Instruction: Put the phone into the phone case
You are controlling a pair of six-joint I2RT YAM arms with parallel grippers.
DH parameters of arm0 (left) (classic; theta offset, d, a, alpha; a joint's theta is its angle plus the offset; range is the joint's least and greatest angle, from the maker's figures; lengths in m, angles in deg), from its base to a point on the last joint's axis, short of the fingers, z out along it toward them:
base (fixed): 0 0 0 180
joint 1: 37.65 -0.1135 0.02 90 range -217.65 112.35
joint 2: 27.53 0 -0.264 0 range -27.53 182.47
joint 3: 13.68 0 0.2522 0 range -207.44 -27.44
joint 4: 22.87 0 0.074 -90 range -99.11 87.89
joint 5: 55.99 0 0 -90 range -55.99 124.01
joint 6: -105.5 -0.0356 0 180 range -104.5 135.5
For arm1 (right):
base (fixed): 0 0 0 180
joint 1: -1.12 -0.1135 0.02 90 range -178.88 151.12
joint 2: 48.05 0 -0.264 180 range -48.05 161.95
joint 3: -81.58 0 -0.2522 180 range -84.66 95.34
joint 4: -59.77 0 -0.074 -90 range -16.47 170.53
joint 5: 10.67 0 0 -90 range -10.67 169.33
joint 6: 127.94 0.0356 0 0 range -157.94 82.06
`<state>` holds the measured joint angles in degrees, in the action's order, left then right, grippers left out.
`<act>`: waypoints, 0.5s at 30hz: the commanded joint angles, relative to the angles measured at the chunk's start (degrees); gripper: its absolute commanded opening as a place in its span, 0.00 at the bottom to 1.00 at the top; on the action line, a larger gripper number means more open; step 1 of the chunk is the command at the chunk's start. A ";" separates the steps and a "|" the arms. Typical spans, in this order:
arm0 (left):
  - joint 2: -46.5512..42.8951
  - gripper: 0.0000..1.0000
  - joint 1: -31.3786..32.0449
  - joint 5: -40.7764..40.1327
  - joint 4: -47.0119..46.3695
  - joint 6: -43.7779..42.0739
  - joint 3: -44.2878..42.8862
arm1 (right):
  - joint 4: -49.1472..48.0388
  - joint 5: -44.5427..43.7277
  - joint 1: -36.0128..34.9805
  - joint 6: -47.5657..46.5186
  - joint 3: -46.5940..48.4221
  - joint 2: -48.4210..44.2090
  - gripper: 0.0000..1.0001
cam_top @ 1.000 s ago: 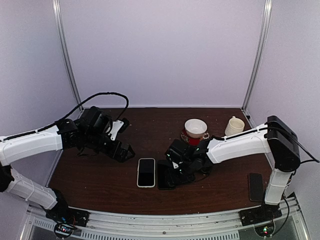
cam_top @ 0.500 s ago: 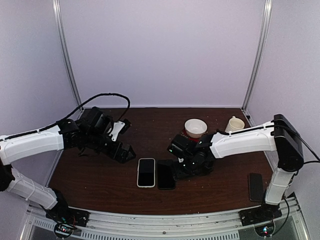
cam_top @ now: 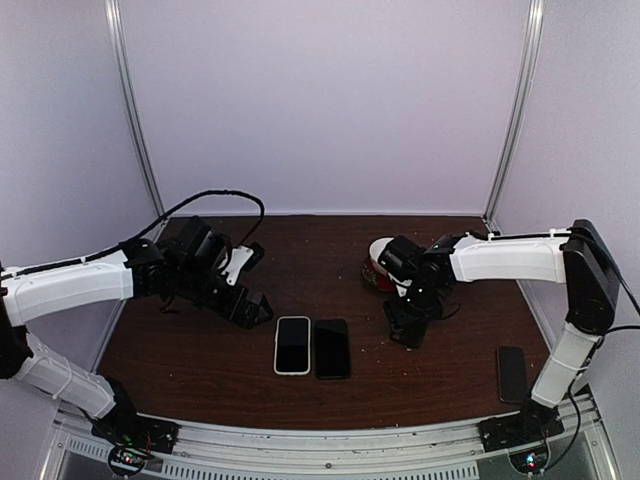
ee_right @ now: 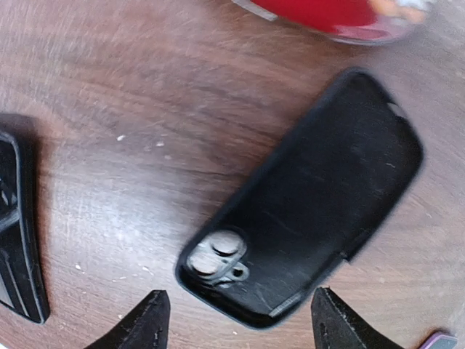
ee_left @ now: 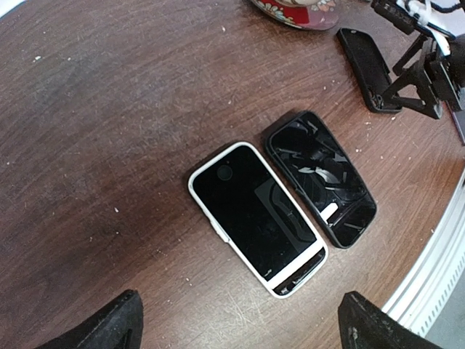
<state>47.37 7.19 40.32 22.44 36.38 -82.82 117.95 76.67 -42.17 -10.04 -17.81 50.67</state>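
A white-rimmed phone (cam_top: 292, 344) lies screen up at the table's front middle, also in the left wrist view (ee_left: 254, 218). A glossy black phone lies screen up close by its right side (ee_left: 321, 178). An empty black phone case lies open side up near the bowl, with the table showing through its camera holes. My right gripper (ee_right: 243, 323) is open just above it, its tips either side of the camera-hole end (cam_top: 405, 328). My left gripper (ee_left: 240, 327) is open and empty, left of the white phone (cam_top: 250, 308).
A red and white bowl (cam_top: 378, 274) stands behind the right gripper, partly hidden by the arm, and shows in the wrist views (ee_left: 298, 11) (ee_right: 327, 14). Another dark phone (cam_top: 512, 373) lies at the front right. The table's front rail (ee_left: 436, 262) is close.
My right gripper has left the black phone beside the white phone and moved right and back, over the black thing near the bowl. The left arm has barely moved.
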 commanded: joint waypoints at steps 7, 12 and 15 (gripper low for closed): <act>1.88 0.97 0.07 0.34 -1.31 -1.24 -0.61 | -0.79 -4.99 3.12 1.95 7.17 8.98 0.65; 2.40 0.98 0.06 1.64 -1.25 -1.20 -0.88 | -3.55 -2.83 3.17 2.77 7.51 12.33 0.63; 2.24 0.97 0.07 1.55 -1.20 -1.20 -0.88 | -4.30 -0.90 3.17 2.61 7.16 13.52 0.47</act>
<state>49.38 7.19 40.82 22.42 35.99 -82.82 115.37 74.53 -39.09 -8.49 -11.41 62.58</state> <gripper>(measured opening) 0.975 0.572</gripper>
